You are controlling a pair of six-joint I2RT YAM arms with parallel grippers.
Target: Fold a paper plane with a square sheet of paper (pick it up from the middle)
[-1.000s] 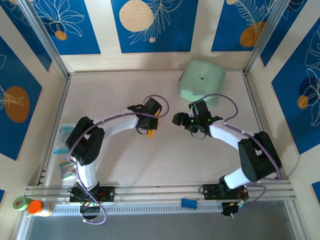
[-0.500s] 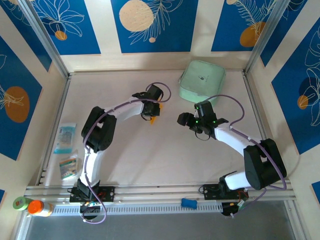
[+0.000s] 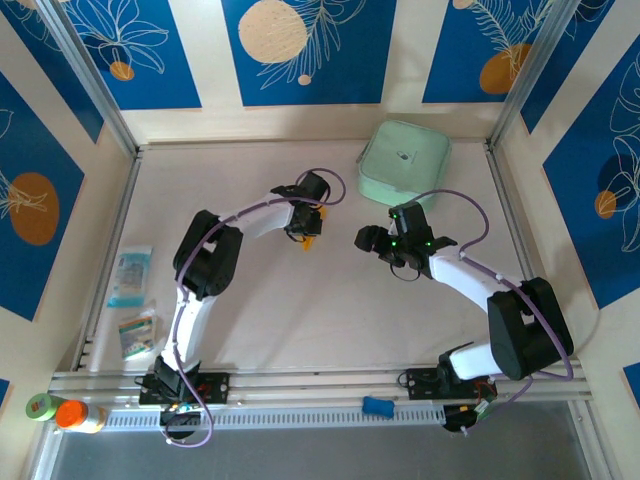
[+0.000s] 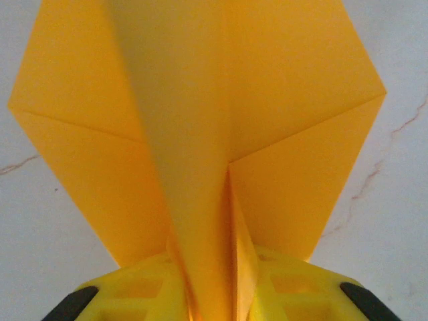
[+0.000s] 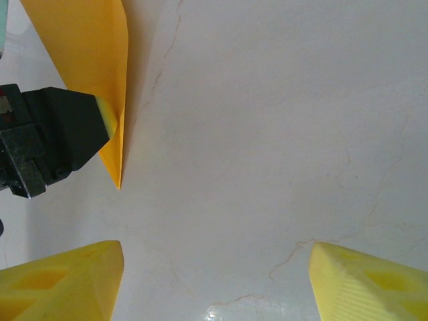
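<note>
1. Bases of both arms sit at the near edge of the table (image 3: 300,330). A small blue object (image 3: 378,405) lies on the near rail, and an orange-capped bottle (image 3: 75,414) sits in the near left corner.
2. Two printed packets (image 3: 130,278) lie along the table's left edge, well apart from both grippers.
3. The left arm rises to a sharply bent elbow, then reaches right and away to mid-table, ending in the left gripper (image 3: 306,222).
4. Its yellow fingers (image 4: 140,287) stand close together, with the upright centre fold of the paper plane (image 4: 200,134) between them. Whether they press on the fold cannot be told.
5. The left wrist view shows the plane close up: orange-yellow, sharply creased, its wings spread to either side over the pale table.
6. From overhead, the left gripper covers most of the plane, and an orange tip pokes out on the near side.
7. The right arm bends at an elbow near the right side and reaches left. The right gripper (image 3: 374,244) is near the plane but apart from it.
8. Its jaws are wide apart and hold nothing; bare table lies between the two yellow tips.
9. The right wrist view catches the plane's pointed end and a black finger of the left gripper at its upper left.
10. Farthest away, a mint-green case (image 3: 405,160) lies at the far right, beyond both grippers.
</note>
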